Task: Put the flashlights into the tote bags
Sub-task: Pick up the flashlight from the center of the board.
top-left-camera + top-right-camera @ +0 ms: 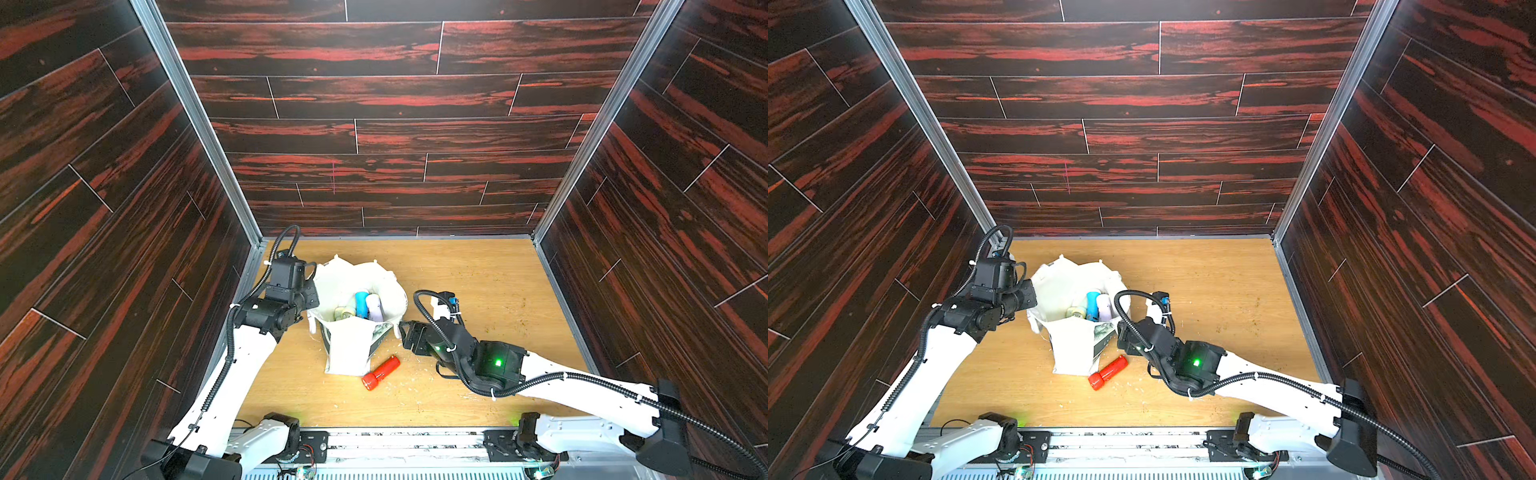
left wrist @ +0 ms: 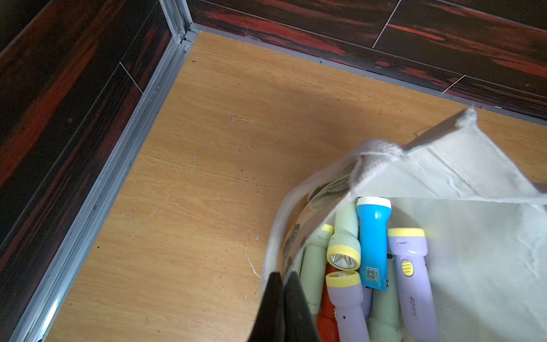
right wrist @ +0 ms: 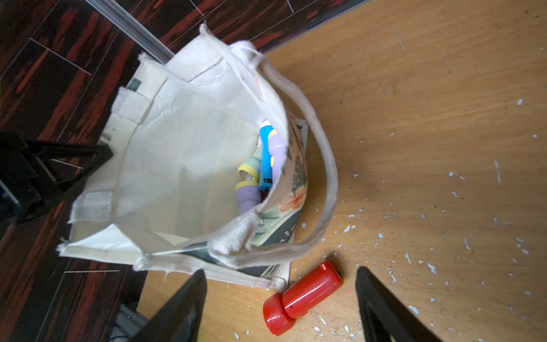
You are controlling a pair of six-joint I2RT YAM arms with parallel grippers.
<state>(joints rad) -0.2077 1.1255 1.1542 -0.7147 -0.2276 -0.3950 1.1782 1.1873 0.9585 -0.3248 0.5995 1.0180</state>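
The off-white tote bag (image 1: 349, 353) (image 1: 1073, 349) stands open on the wooden table, left of centre. Several flashlights lie inside it, among them a blue one (image 2: 373, 245) (image 1: 361, 305), lilac ones (image 2: 410, 275) and a pale green one (image 2: 344, 245). My left gripper (image 2: 281, 284) (image 1: 309, 297) is shut on the bag's left rim (image 2: 275, 245) and holds the mouth open. A red flashlight (image 1: 381, 372) (image 1: 1108, 372) (image 3: 305, 296) lies on the table against the bag's near right corner. My right gripper (image 3: 280, 271) (image 1: 409, 334) hangs open above it and touches nothing. The bag's loop handle (image 3: 325, 165) droops over its printed side.
Dark red wood-pattern walls with aluminium corner posts (image 1: 195, 120) close in the table on three sides. White flecks (image 3: 429, 266) litter the table (image 1: 478, 282) around the red flashlight. A metal rail (image 1: 407, 440) with both arm bases runs along the near edge.
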